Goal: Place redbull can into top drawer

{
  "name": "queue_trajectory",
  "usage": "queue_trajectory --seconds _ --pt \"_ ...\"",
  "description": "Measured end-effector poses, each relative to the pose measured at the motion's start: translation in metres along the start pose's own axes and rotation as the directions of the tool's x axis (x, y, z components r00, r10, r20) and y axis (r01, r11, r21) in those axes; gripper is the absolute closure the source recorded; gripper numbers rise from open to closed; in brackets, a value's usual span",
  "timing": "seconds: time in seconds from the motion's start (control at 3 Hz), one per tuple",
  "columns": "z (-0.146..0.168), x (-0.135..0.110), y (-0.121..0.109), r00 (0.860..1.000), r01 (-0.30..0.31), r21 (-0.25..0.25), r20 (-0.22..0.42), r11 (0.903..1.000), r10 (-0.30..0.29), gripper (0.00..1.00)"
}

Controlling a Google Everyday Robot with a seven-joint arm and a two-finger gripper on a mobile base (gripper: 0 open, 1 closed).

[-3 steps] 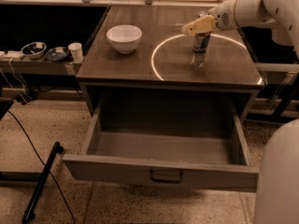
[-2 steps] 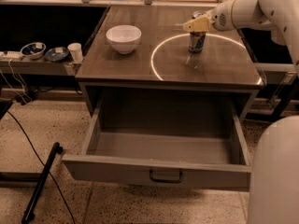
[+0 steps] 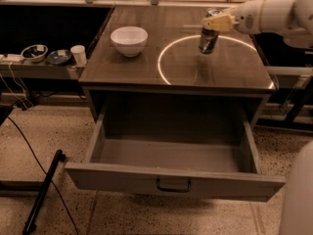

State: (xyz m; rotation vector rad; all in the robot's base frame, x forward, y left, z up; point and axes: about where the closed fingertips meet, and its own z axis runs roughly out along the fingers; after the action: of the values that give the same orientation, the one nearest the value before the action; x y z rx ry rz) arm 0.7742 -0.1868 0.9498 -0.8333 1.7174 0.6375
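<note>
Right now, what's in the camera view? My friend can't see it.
The gripper holds the redbull can by its top over the wooden table. Below, the top drawer stands open; a white bowl sits on the table's left.

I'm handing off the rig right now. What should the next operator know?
Claw: closed on the top of the redbull can, over the right rear of the tabletop; the can looks tilted.
Top drawer: pulled open below the tabletop.
White bowl: left of the can, apart from it.
Done: drawer open, can gripped.
Left: carry the can forward and down into the drawer, then release.
</note>
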Motion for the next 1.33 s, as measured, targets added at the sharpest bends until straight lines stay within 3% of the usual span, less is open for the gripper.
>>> queue_trajectory --seconds 0.33,0.67,1.0,1.33 --pt "-0.056 -0.025 0.062 0.986 0.163 -0.134 0.069 0.9775 -0.155 1.00" --pt "-0.111 -0.030 0.139 0.953 0.302 -0.215 0.059 0.9289 -0.296 1.00" --pt "-0.115 0.014 0.207 0.931 0.309 -0.374 -0.068 0.8745 -0.358 1.00" --pt "-0.102 0.048 0.231 0.934 0.252 -0.452 -0.118 0.8557 -0.338 1.00"
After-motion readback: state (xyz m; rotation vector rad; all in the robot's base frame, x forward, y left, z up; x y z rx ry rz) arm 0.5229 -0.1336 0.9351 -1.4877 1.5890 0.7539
